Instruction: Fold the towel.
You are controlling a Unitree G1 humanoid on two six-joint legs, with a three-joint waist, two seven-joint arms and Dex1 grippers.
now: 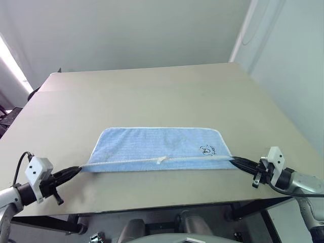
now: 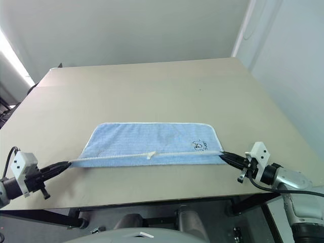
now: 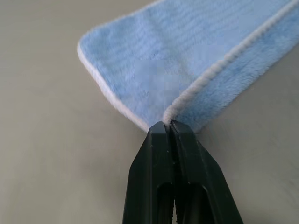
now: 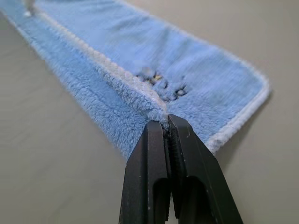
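The light blue towel [image 1: 159, 147] lies only partly folded on the beige table [image 1: 152, 91], its white-edged near side stretched taut. A small white loop [image 1: 162, 160] sits midway along that edge, and a small dark print [image 1: 207, 150] marks the right part. My left gripper [image 1: 79, 169] is shut on the towel's near left corner [image 3: 167, 116]. My right gripper [image 1: 234, 161] is shut on the near right corner [image 4: 161, 112]. Both pinch the white edging just above the tabletop.
The table's front edge [image 1: 152, 205] runs close beneath both grippers. Bare tabletop spreads beyond the towel to the far edge. A pale wall [image 1: 126, 30] stands behind, and a dark object [image 1: 7, 119] sits off the table's left side.
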